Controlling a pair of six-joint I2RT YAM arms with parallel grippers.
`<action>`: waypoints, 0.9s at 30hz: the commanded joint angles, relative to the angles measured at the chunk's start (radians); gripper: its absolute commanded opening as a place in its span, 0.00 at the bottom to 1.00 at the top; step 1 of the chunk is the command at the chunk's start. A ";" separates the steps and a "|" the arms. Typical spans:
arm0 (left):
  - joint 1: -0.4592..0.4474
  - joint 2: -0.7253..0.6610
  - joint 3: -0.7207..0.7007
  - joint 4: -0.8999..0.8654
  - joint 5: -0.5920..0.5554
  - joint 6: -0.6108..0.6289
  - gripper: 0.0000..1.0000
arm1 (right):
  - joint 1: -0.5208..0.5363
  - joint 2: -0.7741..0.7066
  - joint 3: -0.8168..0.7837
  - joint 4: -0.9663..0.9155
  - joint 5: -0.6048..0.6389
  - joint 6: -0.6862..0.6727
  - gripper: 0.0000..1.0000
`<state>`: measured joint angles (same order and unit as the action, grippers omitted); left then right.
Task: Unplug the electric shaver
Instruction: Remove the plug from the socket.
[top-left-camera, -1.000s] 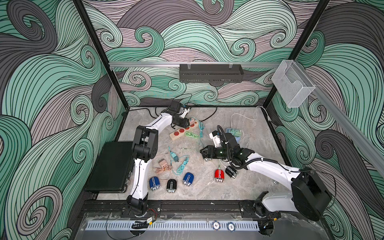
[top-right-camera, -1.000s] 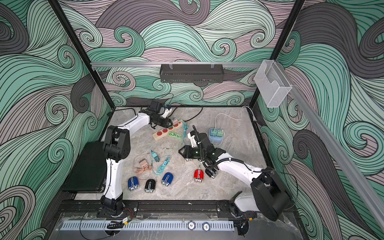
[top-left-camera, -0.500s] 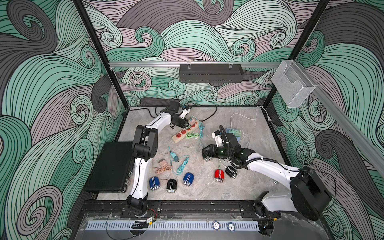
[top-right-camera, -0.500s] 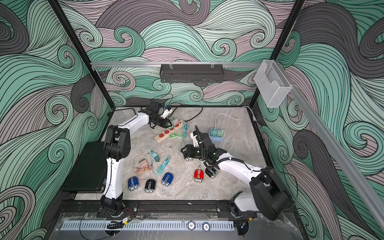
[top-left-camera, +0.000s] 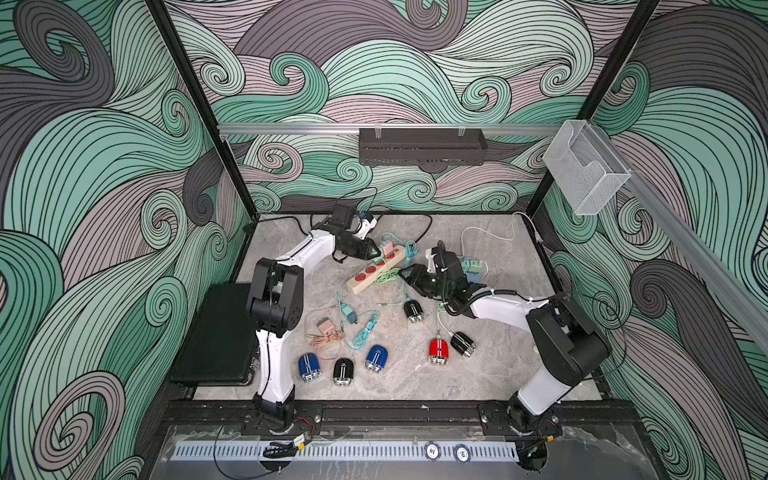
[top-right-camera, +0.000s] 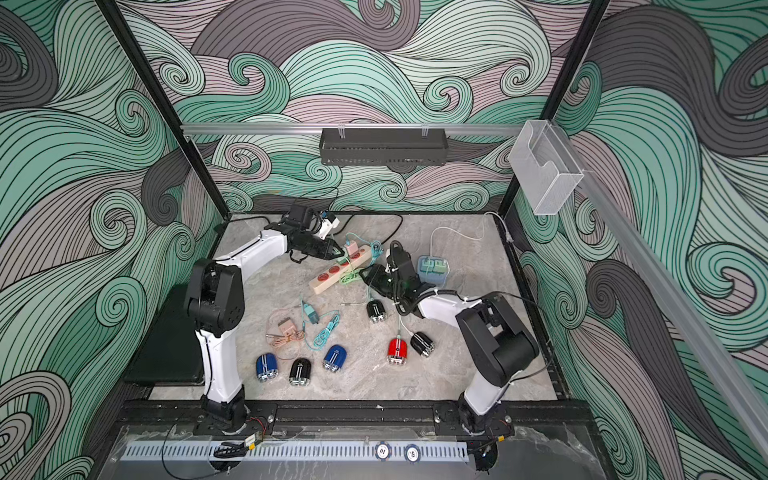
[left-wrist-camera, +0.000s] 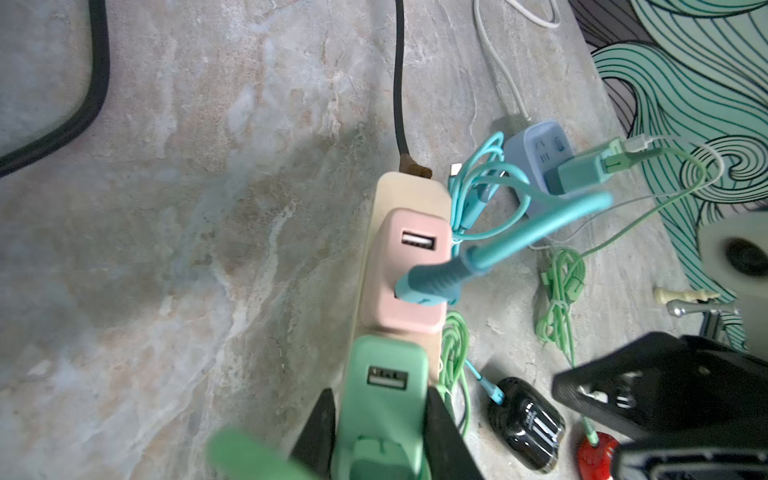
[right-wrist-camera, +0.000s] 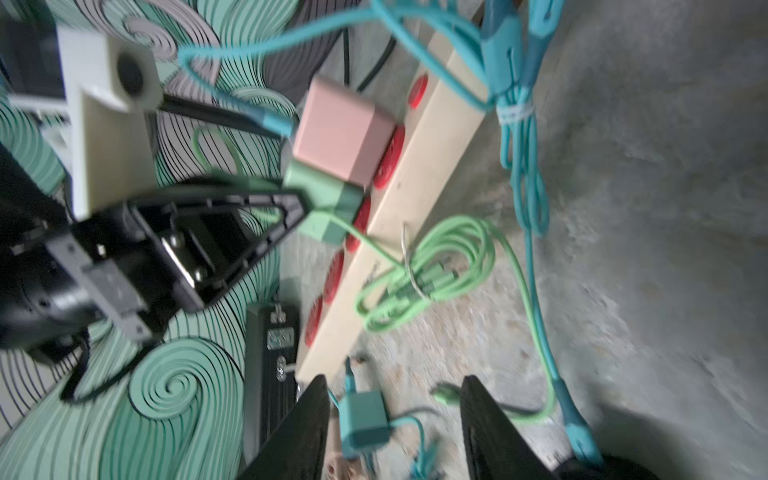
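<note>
Top views first: the left gripper (top-left-camera: 376, 252) is down on the cream, bar-shaped strip (top-left-camera: 376, 270) on the marbled stone table (top-left-camera: 478, 374). The right gripper (top-right-camera: 365, 274) hovers just beside that strip. The glossy red shaver (top-left-camera: 437, 351) lies well apart, toward the front.

Left wrist: the black fingers (left-wrist-camera: 440, 419) clamp the boxy, matte green adapter (left-wrist-camera: 384, 399), which is plugged in beside the pink adapter (left-wrist-camera: 409, 270).

Right wrist: the jaws stand apart, holding nothing, and a thin green cable (right-wrist-camera: 424, 274) lies coiled against the strip.

Against a second ago, the right gripper has closed in on the strip.
</note>
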<state>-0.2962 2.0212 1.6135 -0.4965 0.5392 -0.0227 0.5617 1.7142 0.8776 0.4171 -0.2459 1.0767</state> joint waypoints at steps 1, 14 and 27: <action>-0.001 -0.069 -0.007 0.048 0.071 -0.064 0.11 | -0.004 0.065 0.036 0.144 0.103 0.138 0.53; -0.010 -0.149 -0.112 0.126 0.101 -0.150 0.07 | -0.004 0.250 0.088 0.318 0.206 0.296 0.55; -0.040 -0.142 -0.148 0.159 0.096 -0.151 0.06 | 0.006 0.307 0.089 0.411 0.169 0.336 0.51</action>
<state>-0.3229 1.9270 1.4540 -0.3962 0.5713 -0.1627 0.5617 2.0102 0.9600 0.7704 -0.0715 1.3708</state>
